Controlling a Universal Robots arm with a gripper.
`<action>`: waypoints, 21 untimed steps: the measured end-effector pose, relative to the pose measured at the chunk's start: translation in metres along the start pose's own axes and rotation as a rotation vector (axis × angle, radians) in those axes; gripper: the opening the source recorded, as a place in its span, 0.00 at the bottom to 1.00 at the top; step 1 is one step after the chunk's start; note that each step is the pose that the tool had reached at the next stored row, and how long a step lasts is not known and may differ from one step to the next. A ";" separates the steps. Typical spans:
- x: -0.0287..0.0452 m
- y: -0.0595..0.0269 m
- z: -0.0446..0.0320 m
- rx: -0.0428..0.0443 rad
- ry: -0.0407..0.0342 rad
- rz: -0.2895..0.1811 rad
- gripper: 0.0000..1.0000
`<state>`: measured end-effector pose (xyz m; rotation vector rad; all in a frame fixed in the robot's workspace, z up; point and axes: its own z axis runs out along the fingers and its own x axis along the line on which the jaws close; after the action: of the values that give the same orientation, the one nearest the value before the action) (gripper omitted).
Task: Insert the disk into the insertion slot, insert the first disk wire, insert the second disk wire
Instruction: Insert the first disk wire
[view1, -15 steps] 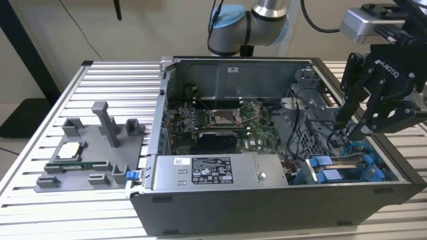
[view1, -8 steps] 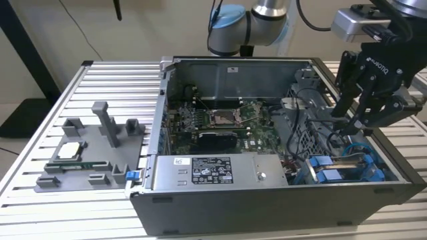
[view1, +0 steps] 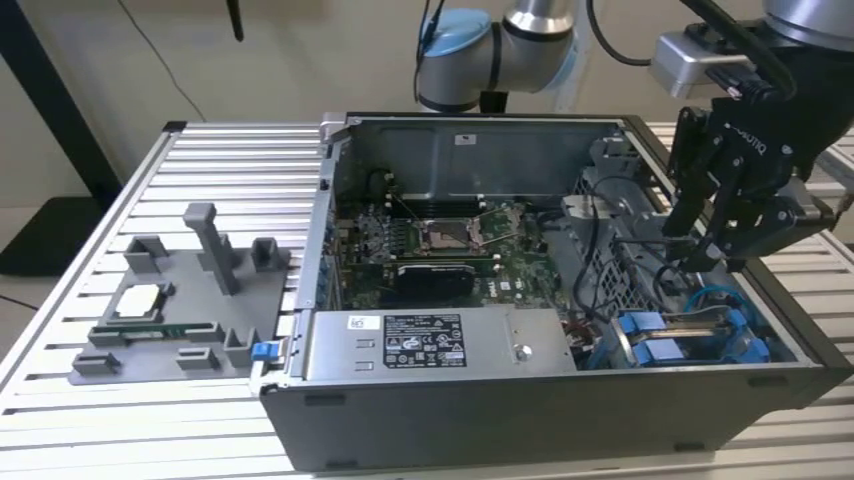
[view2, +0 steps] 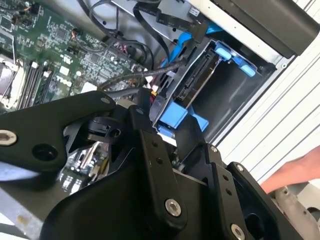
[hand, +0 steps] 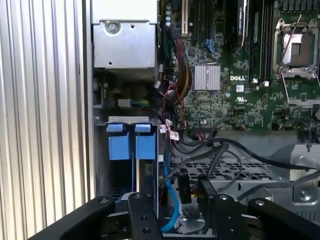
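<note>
At computer case (view1: 534, 420) corner toward exterior view's right, disk (hand: 146, 148) was seen seated on edge in insertion slot (hand: 127, 119), blue carrier tabs exposed. Gripper (view1: 701, 262) was held just above drive cage, fingers (hand: 142, 210) spread, nothing grasped. Black cables (hand: 220, 150) were draped close by.

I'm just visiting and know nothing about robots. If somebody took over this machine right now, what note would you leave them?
Gripper: hangs over the computer case, just above the insertion slot. It grips nothing.
Disk: in its blue carrier, seated in the slot.
Done: disk insertion, by the look of it.
Left: the two disk wires. A blue cable runs beside the disk; whether it is plugged in is unclear.
Note: a person's hand is beside the case.
</note>
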<state>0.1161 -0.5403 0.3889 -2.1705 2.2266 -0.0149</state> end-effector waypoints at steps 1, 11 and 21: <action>-0.0001 0.0018 0.0009 0.0084 -0.0003 0.000 1.00; -0.0001 0.0075 0.0042 0.0477 -0.0029 -0.002 1.00; 0.0002 0.0076 0.0041 0.0477 -0.0030 -0.002 1.00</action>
<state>0.1087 -0.5402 0.3847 -2.1468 2.1995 -0.0641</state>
